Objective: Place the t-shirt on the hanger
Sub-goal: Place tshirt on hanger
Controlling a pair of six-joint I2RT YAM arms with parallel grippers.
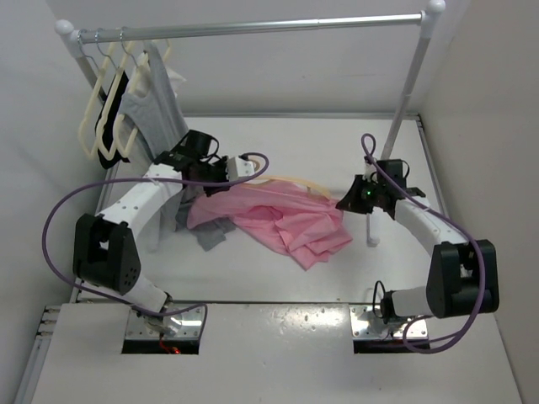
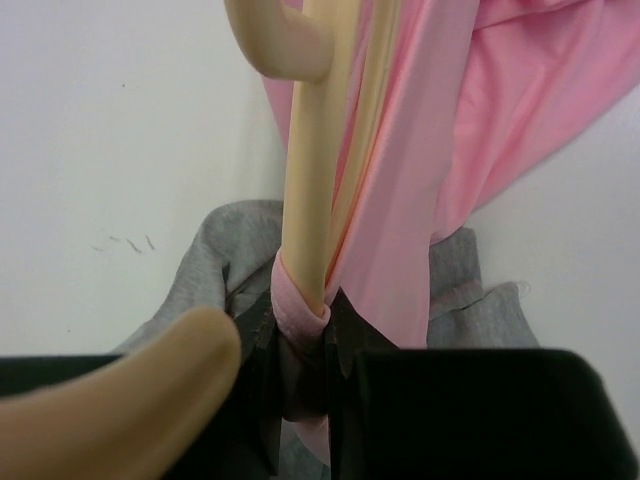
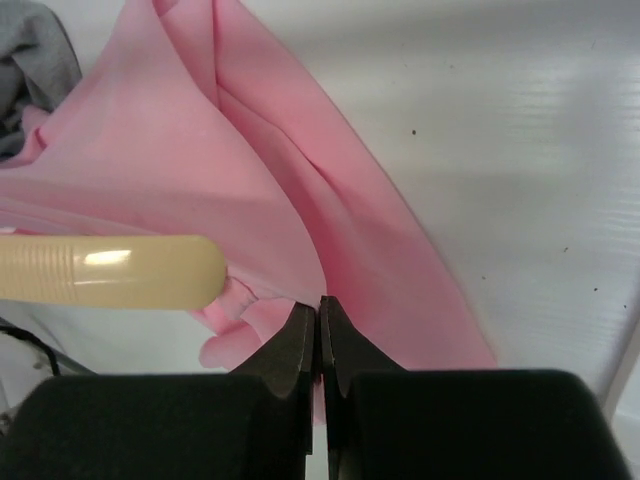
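While the t-shirt (image 1: 286, 223) lies bunched on the surface (image 1: 253, 278), draped loosely across the hanger (image 1: 296, 180) rather than seated on its shoulders, the job looks only part done. The left hand (image 2: 300, 335) is at the hanger's left end, pinching one of its bars with a roll of pink fabric caught in the same grip. At the hanger's other end, the right hand (image 3: 320, 318) has its fingers pressed tight together. Its tips are down among the shirt's folds, just beside the hanger's rounded tip, and whether a thin layer is nipped between them can't be made out. Under the hanger's left end a grey cloth (image 2: 205, 265) peeks out beneath the pink. Well beyond the hanger stands the rail (image 1: 253, 27).

Here is the danger. Fabric trapped against the bar could travel with the hanger instead of sliding along it, so the shirt bunches. If the right hand holds nothing, a pull there comes away empty and the shoulder never clears the hanger's tip. The grey cloth, touching the pink right under the hanger, could also snag and ride up.
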